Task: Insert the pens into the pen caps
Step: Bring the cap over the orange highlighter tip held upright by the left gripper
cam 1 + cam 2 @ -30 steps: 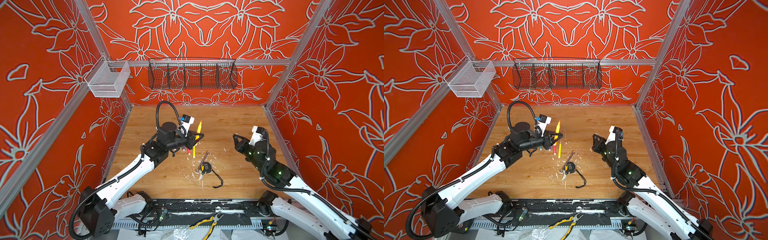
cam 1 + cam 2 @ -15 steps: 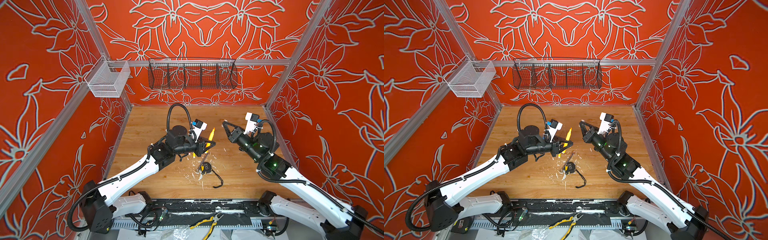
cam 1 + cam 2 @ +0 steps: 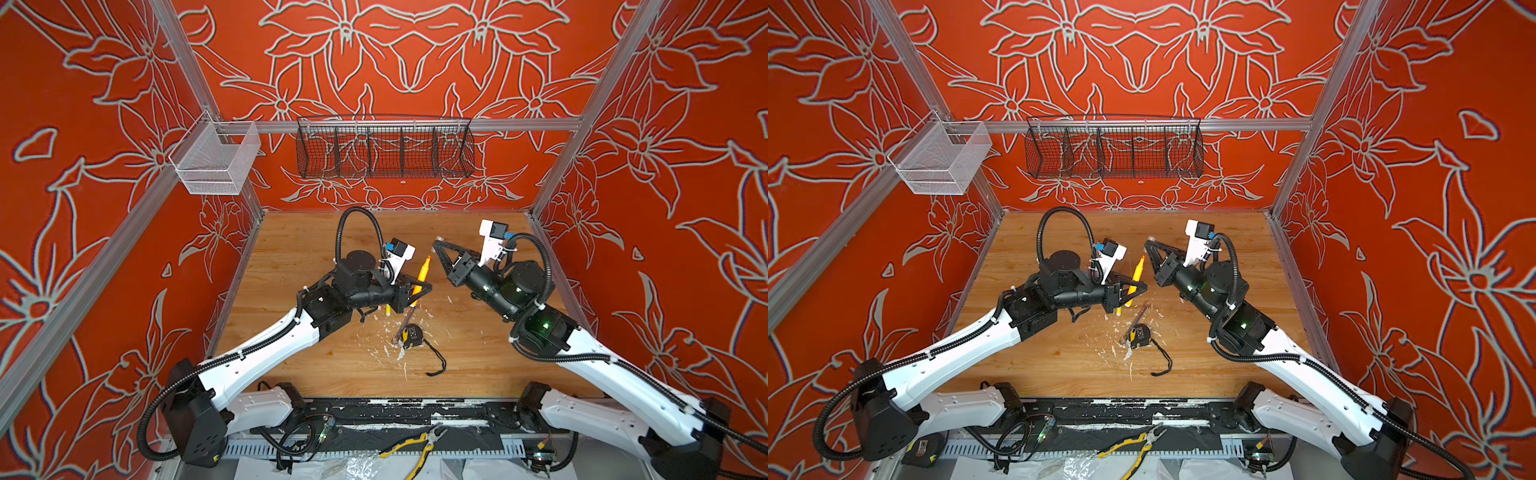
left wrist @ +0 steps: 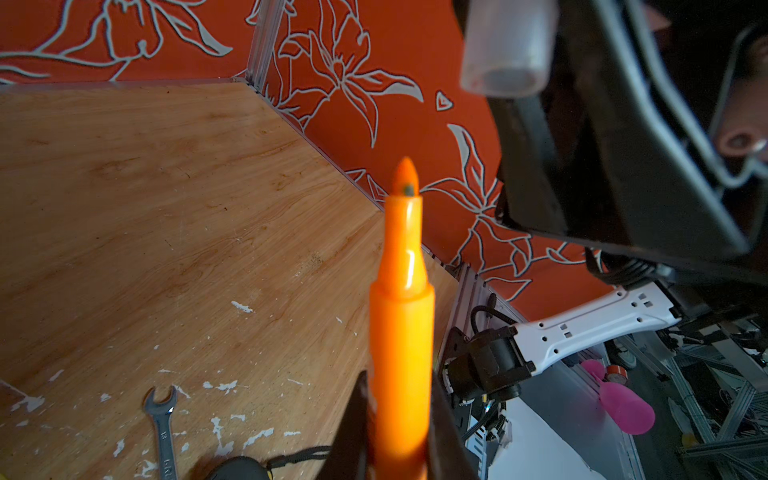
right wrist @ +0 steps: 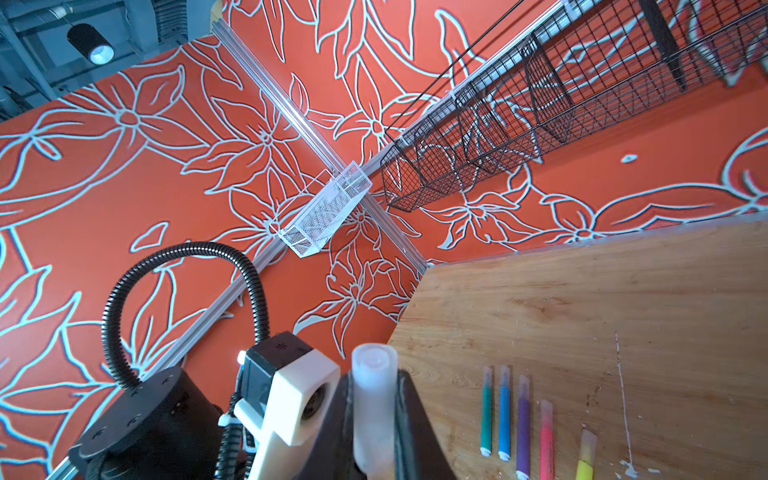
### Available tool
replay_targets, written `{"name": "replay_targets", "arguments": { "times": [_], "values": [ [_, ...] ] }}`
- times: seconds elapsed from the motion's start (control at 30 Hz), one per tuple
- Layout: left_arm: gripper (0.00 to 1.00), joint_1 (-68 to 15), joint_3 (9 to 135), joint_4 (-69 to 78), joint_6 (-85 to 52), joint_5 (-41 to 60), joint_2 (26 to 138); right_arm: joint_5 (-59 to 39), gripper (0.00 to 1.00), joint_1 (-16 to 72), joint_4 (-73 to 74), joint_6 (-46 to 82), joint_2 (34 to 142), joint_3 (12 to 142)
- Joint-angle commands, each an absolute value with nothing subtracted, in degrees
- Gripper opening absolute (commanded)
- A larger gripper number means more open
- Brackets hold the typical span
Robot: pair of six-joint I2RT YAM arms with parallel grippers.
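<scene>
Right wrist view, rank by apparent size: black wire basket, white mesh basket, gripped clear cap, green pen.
1. black wire basket
2. white mesh basket and clear cap: look about equal; the cap sits right at the camera, so no ranking between them
3. green pen

Both top views overlook the whole table (image 3: 299, 241) (nearly identical); wrist cameras (image 3: 399, 251) peer closely along fingers (image 4: 353, 436).

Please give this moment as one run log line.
left fingers: shut on orange plastic marker pen | right fingers: shut on clear plastic tube cap | pen and cap: apart, not yet inserted
</scene>
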State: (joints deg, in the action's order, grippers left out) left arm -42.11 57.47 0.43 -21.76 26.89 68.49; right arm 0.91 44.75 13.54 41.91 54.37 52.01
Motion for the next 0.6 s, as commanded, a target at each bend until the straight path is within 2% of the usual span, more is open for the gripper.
{"name": "replay_targets", "arguments": {
  "times": [0.0,0.57],
  "values": [
    [0.0,-42.55,59.06,0.61,-21.59,27.27,68.33,0.96,0.06,45.09,13.62,40.19,54.93,54.12],
    [0.0,-42.54,58.81,-0.61,-20.33,24.89,67.02,-0.78,0.06,45.23,13.62,41.35,56.91,53.19]
  ]
}}
